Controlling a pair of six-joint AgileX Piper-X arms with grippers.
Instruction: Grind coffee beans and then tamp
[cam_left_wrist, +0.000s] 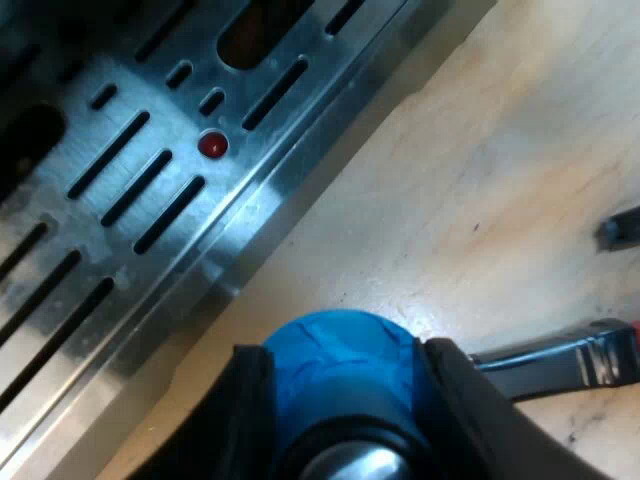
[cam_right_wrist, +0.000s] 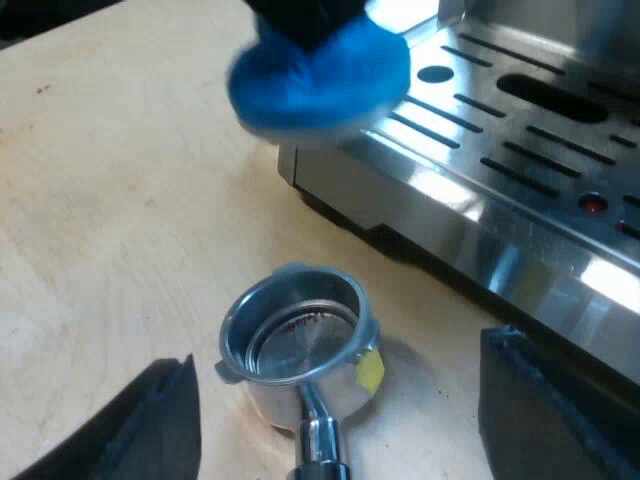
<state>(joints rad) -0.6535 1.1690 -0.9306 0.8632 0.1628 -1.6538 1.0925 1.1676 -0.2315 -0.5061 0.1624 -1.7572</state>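
Observation:
My left gripper (cam_left_wrist: 340, 405) is shut on the blue tamper (cam_left_wrist: 340, 365), holding it over the wooden table beside the espresso machine's drip tray (cam_left_wrist: 130, 200). In the right wrist view the blue tamper (cam_right_wrist: 320, 75) hangs at the corner of the drip tray (cam_right_wrist: 500, 150), above and beyond the metal holder (cam_right_wrist: 295, 340). The holder rests on the table with its cup facing up. Bare metal and a few dark specks show inside. Its handle (cam_right_wrist: 318, 440) runs back between the fingers of my right gripper (cam_right_wrist: 340, 345), which is open and wide of it. The handle's red end (cam_left_wrist: 630, 325) shows past the tamper.
The machine's slotted steel drip tray has a small red dot (cam_left_wrist: 212, 145) and its edge stands close to the holder. Light wooden table (cam_right_wrist: 110, 200) stretches away from the machine. A small black part (cam_left_wrist: 622, 232) shows over the table beyond the handle.

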